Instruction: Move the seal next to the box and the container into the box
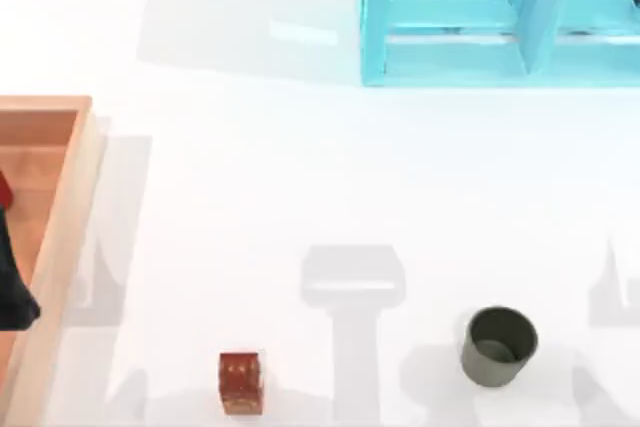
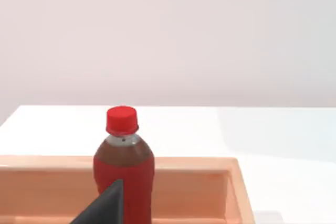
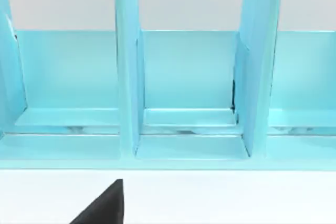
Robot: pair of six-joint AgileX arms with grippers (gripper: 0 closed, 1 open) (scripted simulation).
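Observation:
The seal (image 1: 240, 382), a small reddish-brown speckled block, stands near the table's front edge, left of centre. Far to its right, the container (image 1: 498, 345), a dark olive round cup, stands upright with a hollow inside. The box (image 1: 62, 209), a light-brown wooden tray with a thick rim, lies at the left edge, well apart from both. A dark part of my left gripper (image 2: 105, 209) hangs over the box (image 2: 210, 182), and my left arm (image 1: 12, 287) shows dark at the left edge. A dark part of my right gripper (image 3: 105, 206) faces the shelf over the table.
A red-capped bottle (image 2: 124, 166) with a red label stands inside the box. A turquoise shelf unit (image 1: 500, 17) with open compartments (image 3: 189, 87) stands at the back right. White table surface stretches between the box, the seal and the container.

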